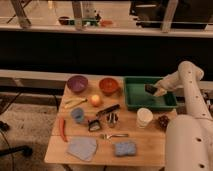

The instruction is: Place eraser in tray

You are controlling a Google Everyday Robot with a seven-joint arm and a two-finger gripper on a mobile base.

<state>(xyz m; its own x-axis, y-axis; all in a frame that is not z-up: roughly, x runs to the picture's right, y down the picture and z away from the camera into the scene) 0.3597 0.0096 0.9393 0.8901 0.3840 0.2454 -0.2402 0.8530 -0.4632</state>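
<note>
The eraser [108, 110], a thin flat black bar, is at my gripper's fingertips, over the tray. The green tray [134, 96] stands at the table's back right. My gripper [151, 89] shows as white fingers at the end of the white arm. It hangs inside the tray's outline, over its middle right, right at the eraser. The fingers are on the eraser; whether they are closed on it or opening is unclear.
A purple bowl [77, 83] and an orange bowl [108, 85] stand at the back. Also on the table are an orange fruit [96, 100], a blue cup [77, 115], a black clip [94, 125], a white cup [144, 117], a blue sponge [125, 148], a grey cloth [82, 148] and a red chili [62, 129].
</note>
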